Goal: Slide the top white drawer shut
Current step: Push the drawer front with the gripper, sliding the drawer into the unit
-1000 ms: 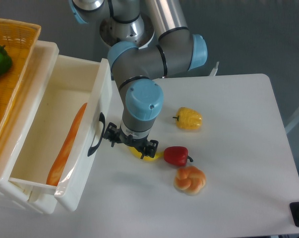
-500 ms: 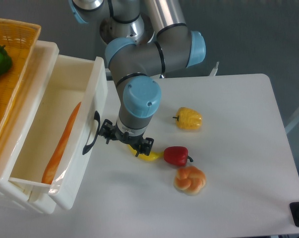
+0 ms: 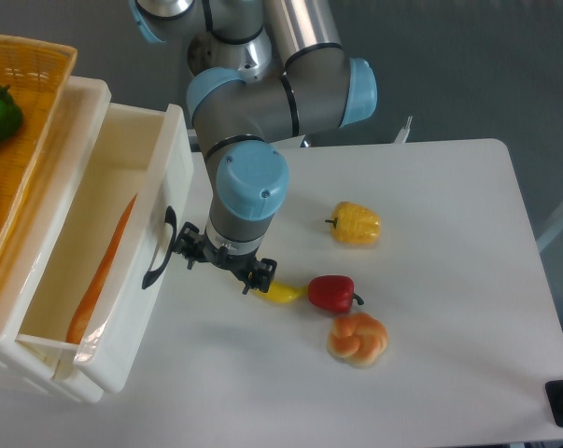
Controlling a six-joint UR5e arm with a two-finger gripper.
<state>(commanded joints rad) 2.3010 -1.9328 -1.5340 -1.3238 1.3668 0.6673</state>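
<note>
The arm (image 3: pixel 262 103) was built of thick grey cylinders joined at rounded elbows, each joint closed by a light blue cap (the nearest cap was a smooth disc with a small dot on it). A polished silver tube ran up at the far side, above a round metal base. The gripper (image 3: pixel 222 264) was a small black piece with dark protruding parts.
</note>
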